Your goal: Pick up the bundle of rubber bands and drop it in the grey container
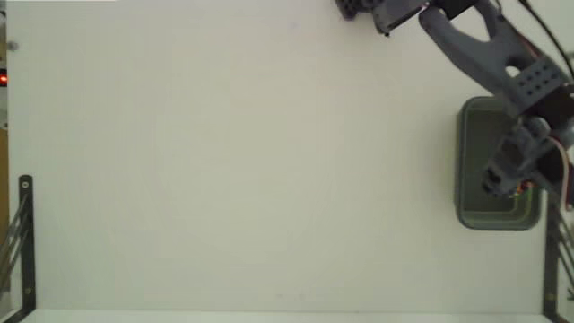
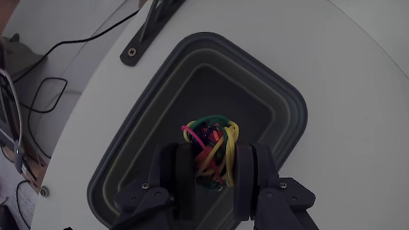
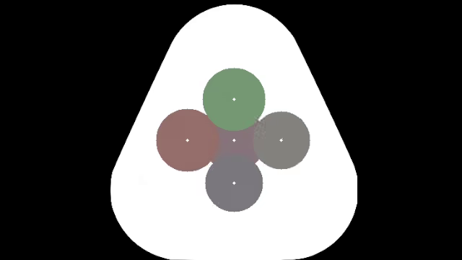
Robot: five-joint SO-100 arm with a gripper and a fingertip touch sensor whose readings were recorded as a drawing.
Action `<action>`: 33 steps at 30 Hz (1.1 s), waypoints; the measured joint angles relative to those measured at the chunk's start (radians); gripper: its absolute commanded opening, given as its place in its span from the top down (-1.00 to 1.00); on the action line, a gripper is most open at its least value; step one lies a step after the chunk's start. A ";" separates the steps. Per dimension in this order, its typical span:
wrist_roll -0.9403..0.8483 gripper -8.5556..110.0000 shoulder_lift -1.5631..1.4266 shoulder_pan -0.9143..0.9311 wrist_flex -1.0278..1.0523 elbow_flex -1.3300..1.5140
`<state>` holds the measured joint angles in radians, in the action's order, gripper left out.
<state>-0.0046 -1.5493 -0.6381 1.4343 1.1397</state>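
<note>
**Bundle carried over container; release pending**

In the wrist view the bundle of rubber bands (image 2: pixel 211 148) is seen clamped in the end effector (image 2: pixel 214 167), suspended above the grey container (image 2: pixel 289 105) at the table's (image 1: pixel 224 161) right edge. Pickup judged done; only the drop remains.

- No readable text, label, brand, number or sign appears in the fixed view or the wrist view.
- The grey container (image 2: pixel 281 96) has a plain rim with no marking.
- The gripper (image 2: pixel 214 167) shows bare dark plastic and screws, with no lettering.
- The white desk (image 1: pixel 224 161) is unmarked.
</note>
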 measured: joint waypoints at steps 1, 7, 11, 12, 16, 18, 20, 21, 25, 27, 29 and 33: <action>0.000 0.33 0.000 0.000 0.000 0.000; 0.000 -1.00 0.000 0.000 0.000 0.000; 0.000 -1.00 0.000 0.000 0.000 0.000; 0.002 -1.00 0.000 0.000 0.000 0.000; 0.002 -1.00 0.000 0.000 0.000 0.000; 0.002 -1.00 0.000 0.000 0.000 0.000; 0.002 -1.00 0.000 0.000 0.000 0.000; 0.002 -1.00 0.000 0.000 0.000 0.000; 0.002 -1.00 0.000 0.000 0.000 0.000; 0.000 -1.00 0.000 0.000 0.000 0.000; 0.000 -1.00 0.000 0.000 0.000 0.000; 0.000 -1.00 0.000 0.000 0.000 0.000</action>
<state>-0.0046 -1.5493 -0.6381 1.4343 1.1397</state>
